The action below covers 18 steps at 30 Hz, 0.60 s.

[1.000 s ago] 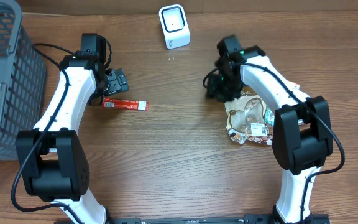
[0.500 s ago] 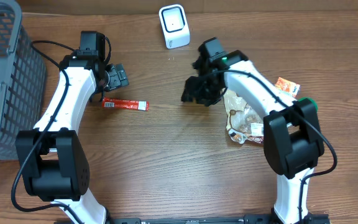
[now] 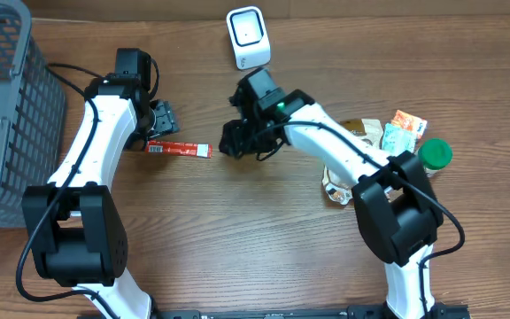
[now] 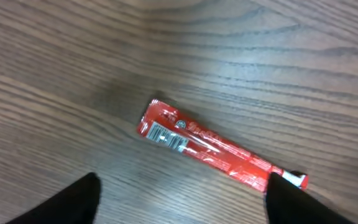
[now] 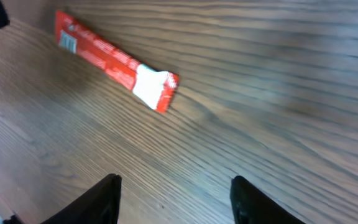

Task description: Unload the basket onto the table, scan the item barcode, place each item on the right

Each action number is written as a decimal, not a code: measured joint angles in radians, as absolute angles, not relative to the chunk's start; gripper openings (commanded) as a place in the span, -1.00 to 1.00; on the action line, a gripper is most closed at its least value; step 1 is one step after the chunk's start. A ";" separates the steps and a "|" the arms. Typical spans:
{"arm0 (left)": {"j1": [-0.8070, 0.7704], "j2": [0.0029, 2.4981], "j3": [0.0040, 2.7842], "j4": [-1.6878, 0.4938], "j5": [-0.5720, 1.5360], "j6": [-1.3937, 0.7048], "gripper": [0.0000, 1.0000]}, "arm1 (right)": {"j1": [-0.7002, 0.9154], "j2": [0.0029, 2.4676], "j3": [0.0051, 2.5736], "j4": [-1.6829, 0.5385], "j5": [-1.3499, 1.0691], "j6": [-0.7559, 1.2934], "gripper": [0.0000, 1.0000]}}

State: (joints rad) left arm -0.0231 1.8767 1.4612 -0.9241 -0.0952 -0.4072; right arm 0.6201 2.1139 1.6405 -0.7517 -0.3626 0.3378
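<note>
Red packet (image 3: 178, 149), white end; white scanner (image 3: 248, 37); grey mesh basket (image 3: 42, 97); brown wood-grain table (image 3: 237, 239).

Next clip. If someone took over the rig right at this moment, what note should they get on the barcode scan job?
Left gripper: open, empty, hovering over the red stick packet.
Right gripper: open, empty, near the packet's white-tipped end.
Things: packet lies flat on the table, barcode facing up; scanner stands at the far edge, apart from it.
Done: nothing grasped.
Left: grip the packet, lift it, present the barcode to the scanner.
</note>
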 measured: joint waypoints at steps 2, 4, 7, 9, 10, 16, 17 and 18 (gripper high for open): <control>-0.019 1.877 1.461 -0.919 -0.096 -0.428 0.42 | 0.639 2.114 1.641 -0.748 -0.332 0.338 0.36; -0.011 1.877 1.457 -0.901 -0.098 -0.451 0.47 | 0.660 2.114 1.641 -0.748 -0.295 0.337 0.38; 0.007 1.877 1.443 -0.875 -0.100 -0.472 0.44 | 0.669 2.114 1.641 -0.748 -0.262 0.337 0.38; 0.011 1.878 1.438 -0.866 -0.102 -0.484 0.45 | 0.669 2.114 1.641 -0.748 -0.246 0.337 0.39; 0.014 1.879 1.435 -0.860 -0.102 -0.495 0.45 | 0.668 2.114 1.641 -0.748 -0.240 0.336 0.39; 0.015 1.879 1.382 -0.793 -0.102 -0.557 0.25 | 0.668 2.114 1.641 -0.760 -0.176 0.336 0.53; 0.015 1.880 1.371 -0.783 -0.102 -0.568 0.19 | 0.668 2.114 1.641 -0.765 -0.163 0.337 0.53; 0.015 1.880 1.356 -0.767 -0.102 -0.575 0.16 | 0.668 2.114 1.641 -0.777 -0.144 0.337 0.53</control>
